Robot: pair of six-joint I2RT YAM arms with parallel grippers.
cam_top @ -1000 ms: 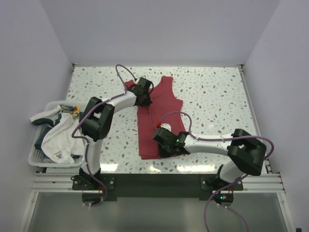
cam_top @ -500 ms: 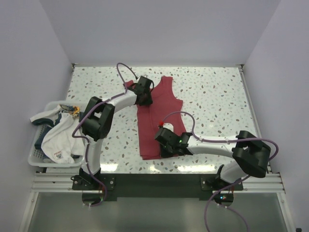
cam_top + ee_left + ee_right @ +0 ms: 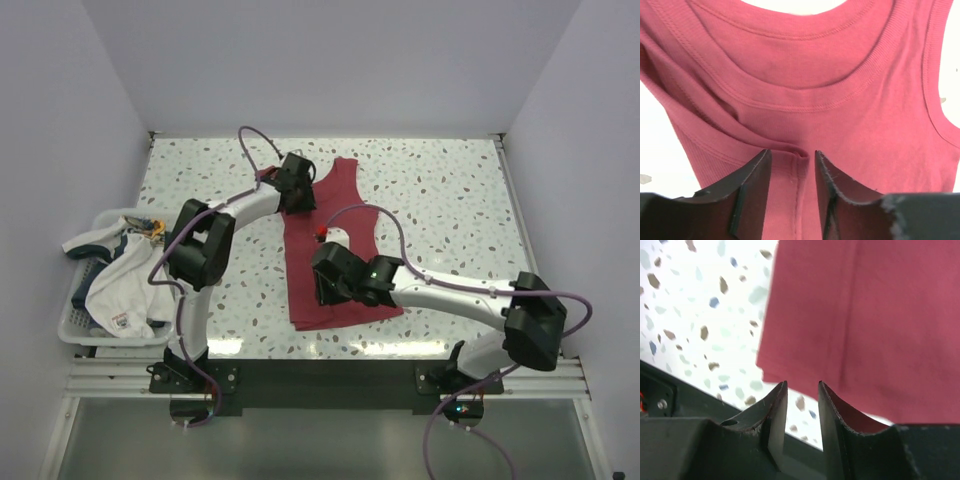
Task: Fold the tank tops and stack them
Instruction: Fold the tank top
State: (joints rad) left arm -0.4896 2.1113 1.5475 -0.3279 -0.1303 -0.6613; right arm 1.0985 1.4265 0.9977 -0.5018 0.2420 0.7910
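Observation:
The dark red tank top (image 3: 340, 245) lies on the speckled table, spread out mostly flat. My left gripper (image 3: 300, 200) is over its left shoulder end, open. In the left wrist view a loose fold of the red top (image 3: 805, 100) lies between the fingertips of that gripper (image 3: 791, 154), unclamped. My right gripper (image 3: 321, 293) hangs open above the bottom left corner. In the right wrist view the hem of the red top (image 3: 865, 340) lies just beyond the empty gripper (image 3: 802, 385). The white tank top (image 3: 120, 285) sits crumpled in the basket on the left.
A white laundry basket (image 3: 72, 328) stands at the table's left edge, partly hanging over it. The dark frame rail (image 3: 320, 378) runs along the near edge, just below the red top's hem. White walls close off the back and both sides.
Both grippers have opened and let go of the red top. The right gripper has shifted up and toward the back over the hem; the left has barely moved.

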